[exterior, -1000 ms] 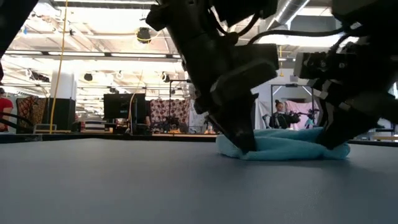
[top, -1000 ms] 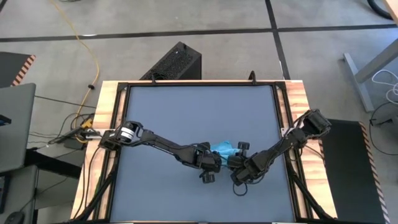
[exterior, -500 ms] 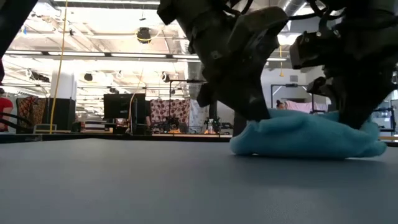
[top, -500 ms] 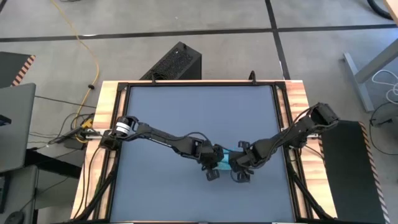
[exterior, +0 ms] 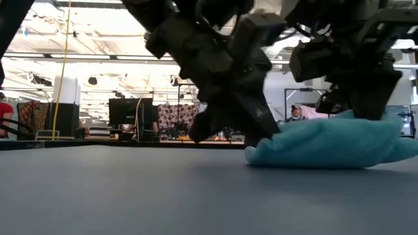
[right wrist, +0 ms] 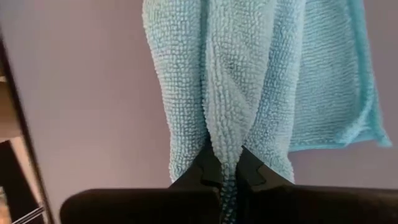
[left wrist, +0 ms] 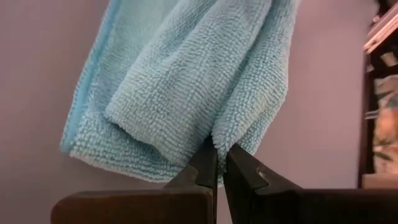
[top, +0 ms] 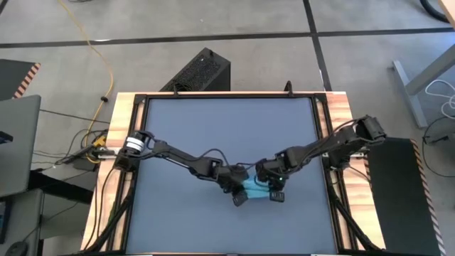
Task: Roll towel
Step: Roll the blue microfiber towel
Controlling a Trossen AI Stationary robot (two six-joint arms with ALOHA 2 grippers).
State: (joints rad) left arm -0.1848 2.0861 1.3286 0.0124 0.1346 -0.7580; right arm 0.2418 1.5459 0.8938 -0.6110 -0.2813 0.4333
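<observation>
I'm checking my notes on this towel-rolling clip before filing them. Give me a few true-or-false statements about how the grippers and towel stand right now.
1. Both grippers are shut on the towel. True: the left gripper and the right gripper each pinch a fold of it.
2. The towel lies spread flat across the table. False: it is bunched into a small heap between the two grippers.
3. The towel is plain light blue. True.
4. The left gripper waits at the table's edge, away from the cloth. False: it is at the towel, near the table's middle.
5. The towel hangs clear of the table. False: in the low view it rests on the tabletop.
</observation>
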